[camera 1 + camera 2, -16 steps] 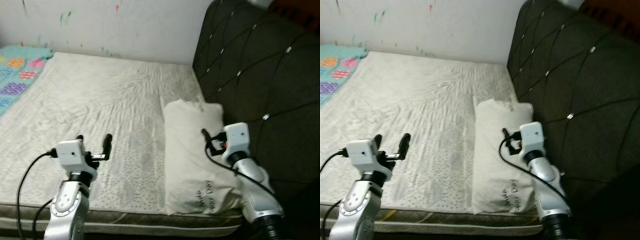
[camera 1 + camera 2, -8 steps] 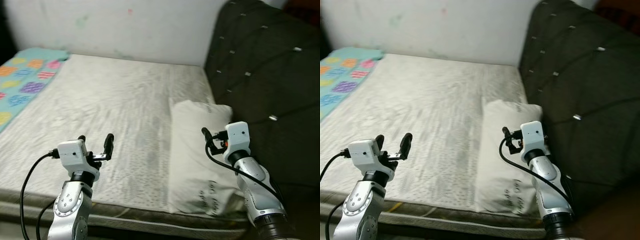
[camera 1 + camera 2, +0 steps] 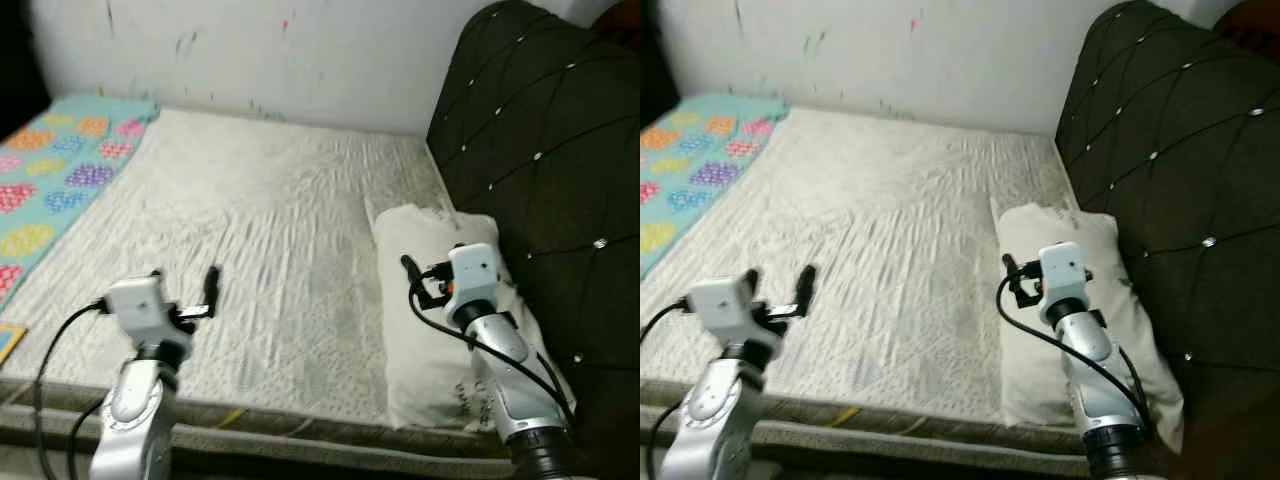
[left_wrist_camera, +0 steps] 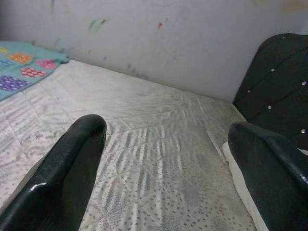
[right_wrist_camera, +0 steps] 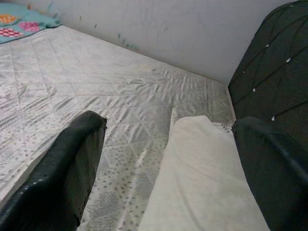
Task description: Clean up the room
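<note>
A white pillow with dark lettering lies on the right side of the bed, against the dark tufted headboard. My right gripper hovers well above the pillow, open, with nothing between its fingers. My left gripper is held over the near left part of the quilted white mattress, also open and holding nothing. A turquoise blanket with coloured patches lies across the bed's far left end.
A white wall with small paint marks runs behind the bed. The mattress's front edge is just below my arms. A small yellow-edged object shows at the bed's near left corner.
The whole picture has shifted, so the camera moved: the bed sits further right and more of the blanket shows. Both grippers keep the same open pose.
</note>
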Available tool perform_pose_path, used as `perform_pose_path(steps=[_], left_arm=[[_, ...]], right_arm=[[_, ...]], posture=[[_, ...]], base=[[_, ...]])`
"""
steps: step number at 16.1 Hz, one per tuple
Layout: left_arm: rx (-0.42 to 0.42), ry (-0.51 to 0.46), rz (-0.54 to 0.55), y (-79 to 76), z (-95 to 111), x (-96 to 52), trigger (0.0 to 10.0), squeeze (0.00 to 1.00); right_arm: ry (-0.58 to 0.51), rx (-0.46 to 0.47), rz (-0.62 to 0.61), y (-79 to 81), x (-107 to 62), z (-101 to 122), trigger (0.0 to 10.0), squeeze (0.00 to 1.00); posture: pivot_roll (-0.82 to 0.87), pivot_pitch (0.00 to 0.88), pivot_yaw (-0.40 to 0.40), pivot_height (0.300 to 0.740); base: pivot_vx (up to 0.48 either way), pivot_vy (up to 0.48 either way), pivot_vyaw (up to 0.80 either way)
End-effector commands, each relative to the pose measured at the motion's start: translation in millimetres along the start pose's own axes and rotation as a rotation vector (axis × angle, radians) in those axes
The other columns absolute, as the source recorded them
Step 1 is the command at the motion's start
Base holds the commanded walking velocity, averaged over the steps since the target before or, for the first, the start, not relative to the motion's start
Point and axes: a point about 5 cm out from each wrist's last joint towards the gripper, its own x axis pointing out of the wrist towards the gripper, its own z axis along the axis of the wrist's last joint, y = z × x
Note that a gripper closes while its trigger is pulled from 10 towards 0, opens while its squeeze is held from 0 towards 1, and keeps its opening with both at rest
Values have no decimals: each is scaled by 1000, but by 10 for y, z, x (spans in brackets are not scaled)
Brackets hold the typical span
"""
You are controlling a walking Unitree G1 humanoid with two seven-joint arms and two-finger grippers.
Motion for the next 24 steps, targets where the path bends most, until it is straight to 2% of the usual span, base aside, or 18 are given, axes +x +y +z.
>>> perform_pose_path(steps=[1,10,15,24], left_arm=[[10,-3,-6,-6,8,4,10000,0],[10,-6,-12,-19,6,13,10000,0],[4,-37,-59,-67,41,-3,10000,0],[-6,-51,-93,-100,57,-1,10000,0]], right_arm=[[-13,-3,1,-20,14,44,10000,0],[-14,-10,15,6,22,37,10000,0],[-15,-12,23,13,28,37,10000,0],[-22,-14,31,25,43,51,10000,0]], posture=[[-43,0,-69,740],[-39,0,-71,740],[-38,0,-72,740],[-38,0,-70,740]], base=[[0,480,0],[0,455,0],[0,0,0],[357,0,0]])
